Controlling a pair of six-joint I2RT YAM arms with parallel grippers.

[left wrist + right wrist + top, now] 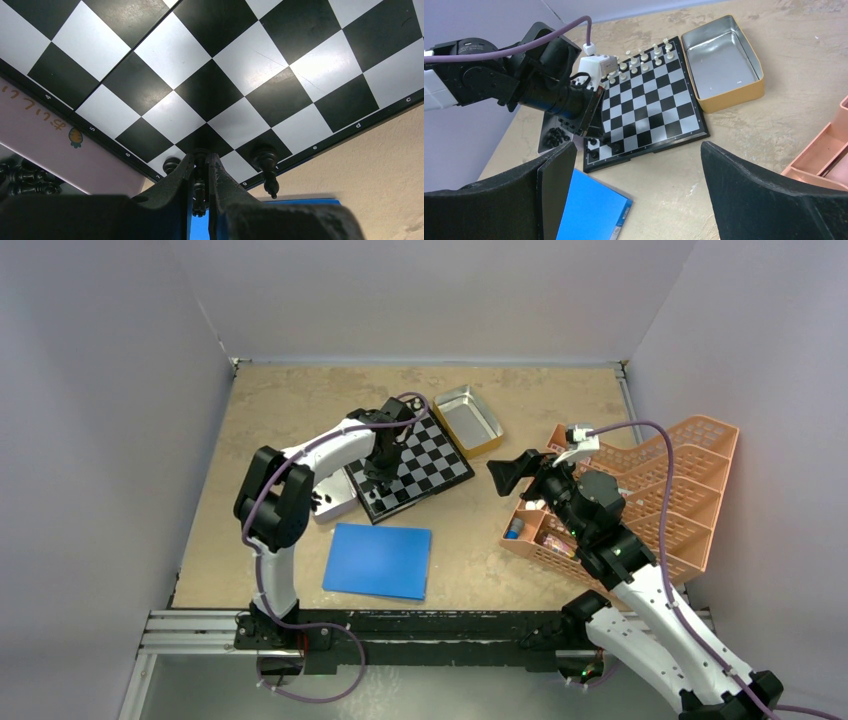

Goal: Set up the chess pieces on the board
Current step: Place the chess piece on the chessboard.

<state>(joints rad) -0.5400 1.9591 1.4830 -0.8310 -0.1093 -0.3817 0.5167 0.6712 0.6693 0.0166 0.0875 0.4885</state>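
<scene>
The board (654, 107) has black and silver-white squares in a check pattern, with a black edge. The white chess pieces (640, 57) are creamy, and the black chess pieces (595, 149) are shiny black. The left pincer (201, 172) is black. The flat sheet (378, 560) is bright blue. The tin (731, 100) is silver inside and yellow-gold outside. The basket (690, 495) is light orange. The desk (280, 420) is sandy brown with pale blotches. The cable (551, 36) is purple.

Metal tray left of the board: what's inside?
A cluster of black chess pieces lies in the metal tray. The left arm covers the tray's far part, so anything there is hidden.
</scene>
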